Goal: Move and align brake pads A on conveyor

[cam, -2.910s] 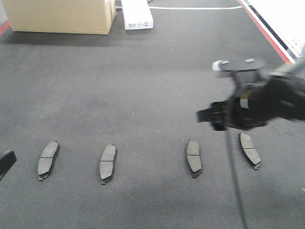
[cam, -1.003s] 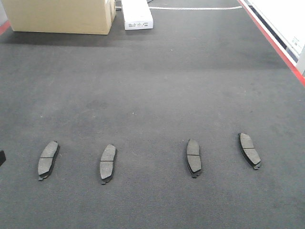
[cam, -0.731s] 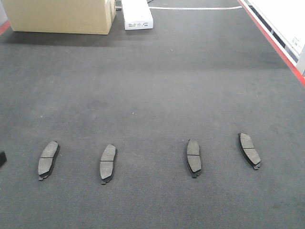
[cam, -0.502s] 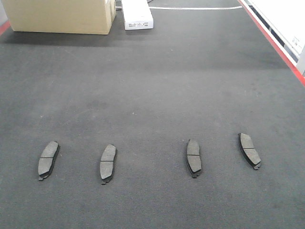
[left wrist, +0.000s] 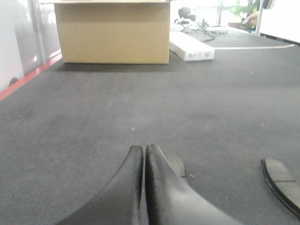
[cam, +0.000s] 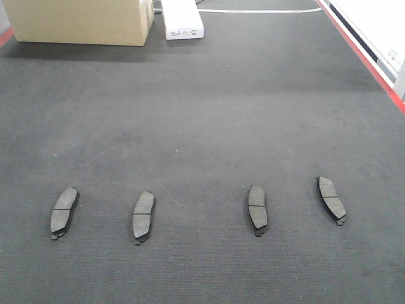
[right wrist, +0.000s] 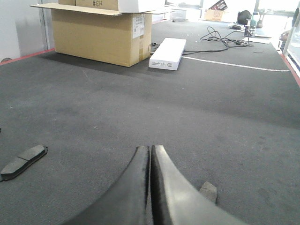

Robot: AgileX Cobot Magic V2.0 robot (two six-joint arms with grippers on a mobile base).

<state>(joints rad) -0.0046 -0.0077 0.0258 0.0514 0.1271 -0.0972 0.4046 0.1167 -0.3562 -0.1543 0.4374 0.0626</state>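
Four dark grey brake pads lie in a row on the dark carpet-like conveyor (cam: 202, 114): far left pad (cam: 64, 211), second pad (cam: 143, 216), third pad (cam: 257, 209), far right pad (cam: 331, 199). No gripper shows in the front view. In the left wrist view my left gripper (left wrist: 143, 149) is shut and empty, well above the belt, with one pad (left wrist: 176, 164) partly hidden behind its right finger and another pad (left wrist: 281, 180) at the right. In the right wrist view my right gripper (right wrist: 150, 149) is shut and empty, with a pad (right wrist: 23, 161) at the left and a pad end (right wrist: 208, 191) by its right finger.
A cardboard box (cam: 79, 20) and a flat white box (cam: 181, 19) stand at the belt's far end. A red edge stripe (cam: 361, 54) runs along the right side, another at the far left (left wrist: 28, 79). Cables lie beyond the white box (right wrist: 225, 40).
The right arm, above the two right pads earlier, has pulled out of the front view. The left gripper tip at the left edge has also withdrawn. The pads have not moved.
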